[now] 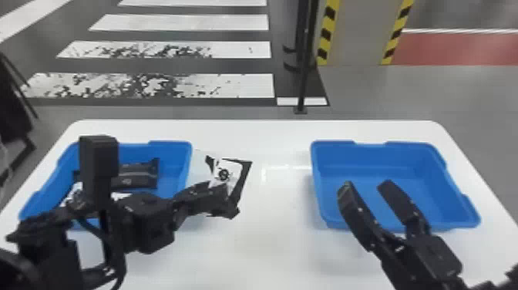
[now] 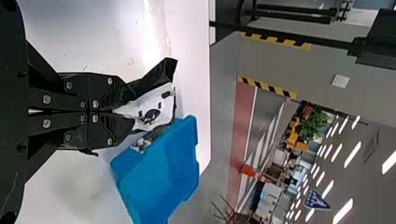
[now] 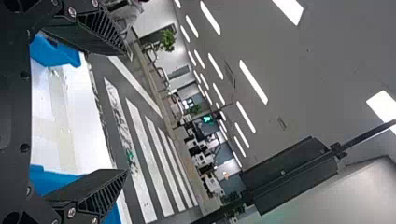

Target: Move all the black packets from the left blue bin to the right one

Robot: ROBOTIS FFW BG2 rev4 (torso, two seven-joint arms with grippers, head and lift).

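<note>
The left gripper (image 1: 230,200) is clamping a black-and-white packet (image 1: 222,169) between its fingers, with most of the packet sticking out past the tips. It is holding the packet above the white surface (image 1: 269,243), between the bins and nearer the left bin (image 1: 181,152). Inside that bin, a black packet (image 1: 138,175) is lying toward the far side, and something black and white is showing partly behind the left arm. The right gripper (image 1: 366,187) is hovering over the near part of the right bin (image 1: 377,154), its fingers standing apart.
</note>
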